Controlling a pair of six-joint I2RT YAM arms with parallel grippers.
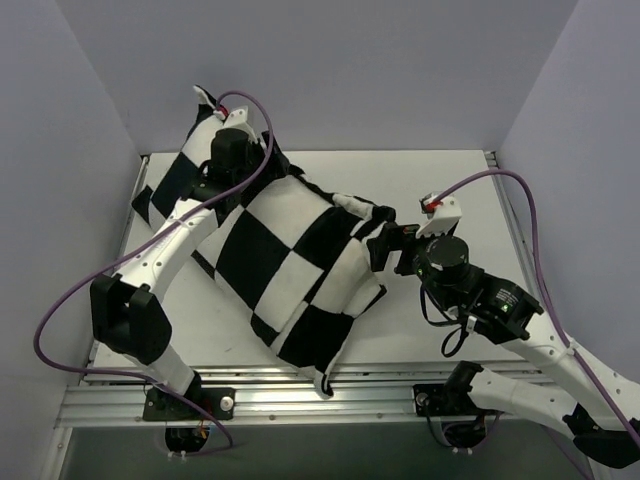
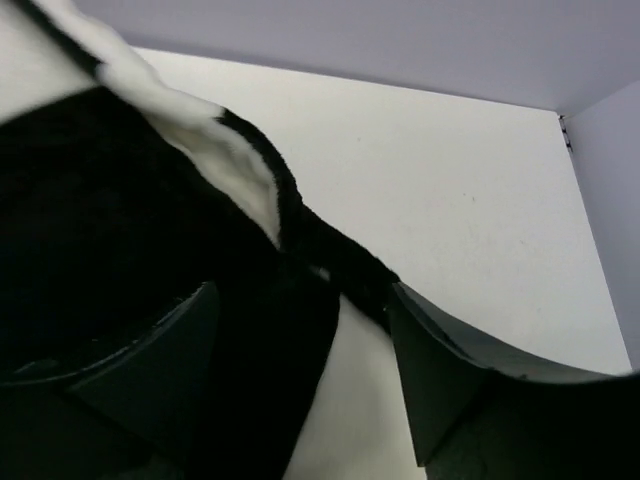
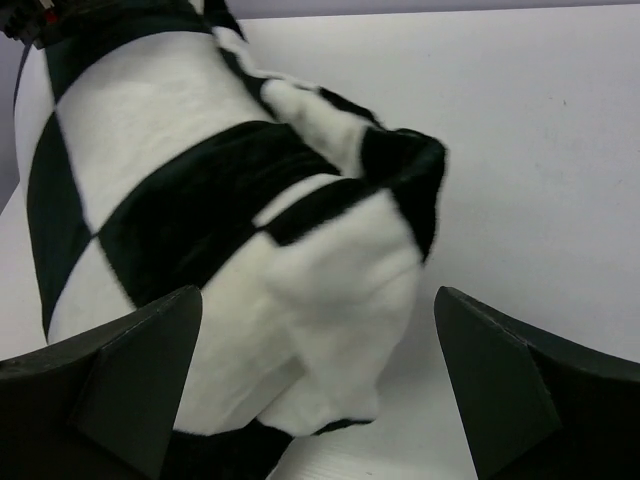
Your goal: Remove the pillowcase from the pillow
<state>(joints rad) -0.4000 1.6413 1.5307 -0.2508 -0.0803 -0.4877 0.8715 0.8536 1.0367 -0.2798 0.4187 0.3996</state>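
Desk comes first: one white surface, and on it you have one pillowcase. It is black-and-white checked, plump, and lies slantwise from the far left corner toward the near middle. The pillow is hidden inside it, as far as these views tell.

Two arms reach in. Your left arm lies over the case's left side, and the left gripper sits at the far left end of the case. Its jaws stand apart, with black and white fabric bunched between them.

Your right arm comes in from the near right, and the right gripper faces the case's right corner. Those jaws are spread wide too. The folded corner shows in the gap between them, and neither finger is closed on it.

Two purple cables show, one looping off the left arm and one off the right.
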